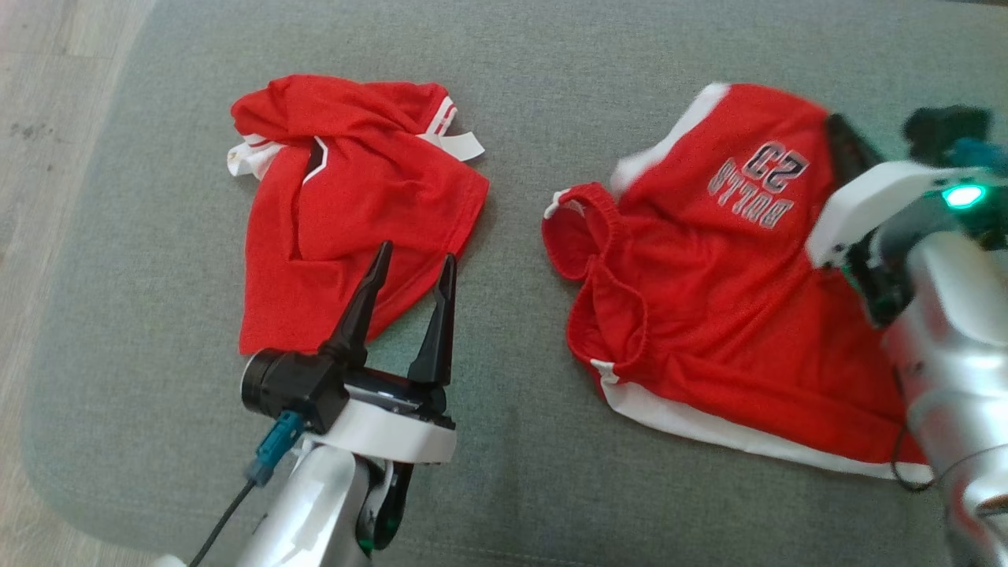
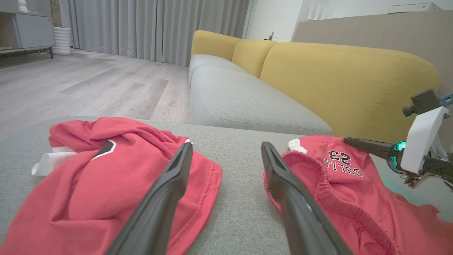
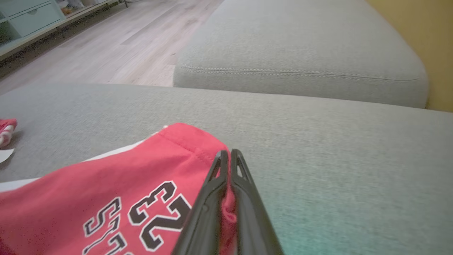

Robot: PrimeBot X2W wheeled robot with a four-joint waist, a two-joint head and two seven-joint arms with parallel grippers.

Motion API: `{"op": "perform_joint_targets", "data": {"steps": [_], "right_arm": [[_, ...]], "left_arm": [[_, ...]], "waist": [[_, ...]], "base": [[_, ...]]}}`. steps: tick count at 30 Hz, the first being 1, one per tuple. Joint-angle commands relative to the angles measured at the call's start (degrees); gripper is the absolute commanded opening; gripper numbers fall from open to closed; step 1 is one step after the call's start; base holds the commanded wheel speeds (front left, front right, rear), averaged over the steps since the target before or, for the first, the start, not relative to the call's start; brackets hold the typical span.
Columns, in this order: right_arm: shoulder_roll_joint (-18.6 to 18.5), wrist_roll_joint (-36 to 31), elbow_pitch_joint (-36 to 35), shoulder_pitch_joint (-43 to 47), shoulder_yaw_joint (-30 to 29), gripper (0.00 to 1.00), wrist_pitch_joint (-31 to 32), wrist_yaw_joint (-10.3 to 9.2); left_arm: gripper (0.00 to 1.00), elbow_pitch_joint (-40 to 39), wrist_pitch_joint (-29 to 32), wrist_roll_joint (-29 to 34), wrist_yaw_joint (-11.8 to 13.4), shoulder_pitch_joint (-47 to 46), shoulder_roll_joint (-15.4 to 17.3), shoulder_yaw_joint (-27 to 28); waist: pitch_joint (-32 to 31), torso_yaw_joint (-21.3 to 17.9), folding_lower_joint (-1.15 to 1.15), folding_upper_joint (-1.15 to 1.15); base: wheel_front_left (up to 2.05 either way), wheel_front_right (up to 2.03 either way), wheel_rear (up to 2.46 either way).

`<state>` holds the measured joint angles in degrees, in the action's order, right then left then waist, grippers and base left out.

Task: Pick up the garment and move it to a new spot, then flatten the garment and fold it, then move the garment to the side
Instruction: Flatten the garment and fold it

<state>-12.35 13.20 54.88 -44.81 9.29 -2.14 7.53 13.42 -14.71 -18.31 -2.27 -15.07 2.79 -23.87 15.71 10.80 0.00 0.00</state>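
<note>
Right claw [image 3: 228, 156] pinches rumpled red shorts [image 3: 106, 184] edge.

Grey cushion [image 1: 520, 110]: red shorts [image 1: 709, 299], red garment [image 1: 354, 205]

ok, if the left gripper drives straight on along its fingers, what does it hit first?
The left gripper would probably meet the bare grey cushion between the crumpled red garment and the red shorts. One finger may clip the crumpled garment's hem. Its height is unclear.
</note>
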Motion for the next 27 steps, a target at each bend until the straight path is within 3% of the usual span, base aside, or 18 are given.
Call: {"op": "perform_joint_targets", "data": {"steps": [1,9,19,20,21,22,27], "right_arm": [[-0.24,0.41,-1.07,-2.22,-0.02,0.0,-1.08,-0.04],[-3.61,-1.83,4.6,-6.51,-9.83,0.0,-3.8,-0.04],[-7.44,-12.68,11.13,-10.96,-23.35,0.0,-8.09,-0.04],[-7.73,-14.25,11.28,-11.07,-24.45,0.22,-8.48,-0.04],[-7.76,-15.71,11.41,-11.04,-25.53,0.94,-8.78,-0.04],[-7.47,-16.78,11.57,-10.99,-26.79,1.0,-8.97,-0.04],[-3.54,-21.37,9.27,-9.49,-29.55,1.0,-11.62,-0.04]], "left_arm": [[1.0,-1.65,-0.29,0.13,0.22,-1.74,0.09,1.95],[1.0,-1.71,-0.29,0.31,0.1,-1.98,0.09,2.24],[1.0,-1.82,-0.29,0.41,0.01,-2.03,0.09,2.53],[1.0,-1.83,-0.29,0.42,0.01,-2.03,0.09,2.53],[1.0,-1.8,-0.29,0.44,0.0,-2.0,0.09,2.54],[1.0,-1.77,-0.29,0.46,0.01,-1.92,0.09,2.57],[1.0,-1.7,-0.29,0.85,0.07,-1.09,0.09,2.99]], "waist": [[0.05,-0.06,0.0,0.0],[0.4,-0.26,0.0,0.0],[0.29,-0.77,0.0,0.0],[0.17,-0.81,0.0,0.0],[-0.03,-0.87,0.0,0.0],[-0.28,-0.96,0.0,0.0],[-2.31,-2.1,0.0,0.0]], "base": [[0.0,0.0,0.0],[0.0,0.0,0.0],[0.0,0.0,0.0],[0.0,0.0,0.0],[0.0,0.0,0.0],[0.0,0.0,0.0],[0.0,0.0,0.0]]}}
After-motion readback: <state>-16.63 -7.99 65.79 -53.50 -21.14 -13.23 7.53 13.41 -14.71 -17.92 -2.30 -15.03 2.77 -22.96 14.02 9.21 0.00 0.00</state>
